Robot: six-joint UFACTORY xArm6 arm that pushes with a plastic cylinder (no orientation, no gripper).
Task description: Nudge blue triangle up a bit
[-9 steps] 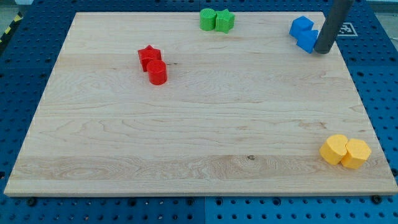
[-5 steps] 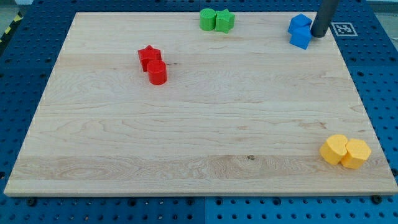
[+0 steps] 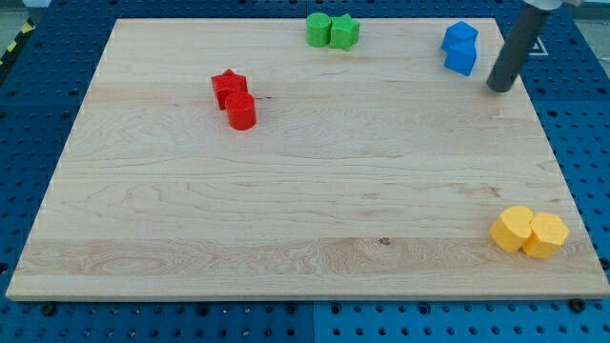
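Two blue blocks stand touching at the view's top right. The upper blue block [image 3: 460, 36] has several sides. The lower blue block [image 3: 461, 61] looks like the triangle, though its shape is hard to make out. My tip [image 3: 498, 88] rests on the board to the right of and a little below the lower blue block, apart from it.
The wooden board [image 3: 305, 191] fills most of the view. Two green blocks [image 3: 332, 30] touch at the top middle. A red star [image 3: 228, 87] and red cylinder [image 3: 241, 111] touch at the upper left. Two yellow blocks [image 3: 529, 232] touch at the lower right.
My tip went up along the blue blocks' right side, shifting them slightly left and up, then came back down and right. It now stands clear of them.
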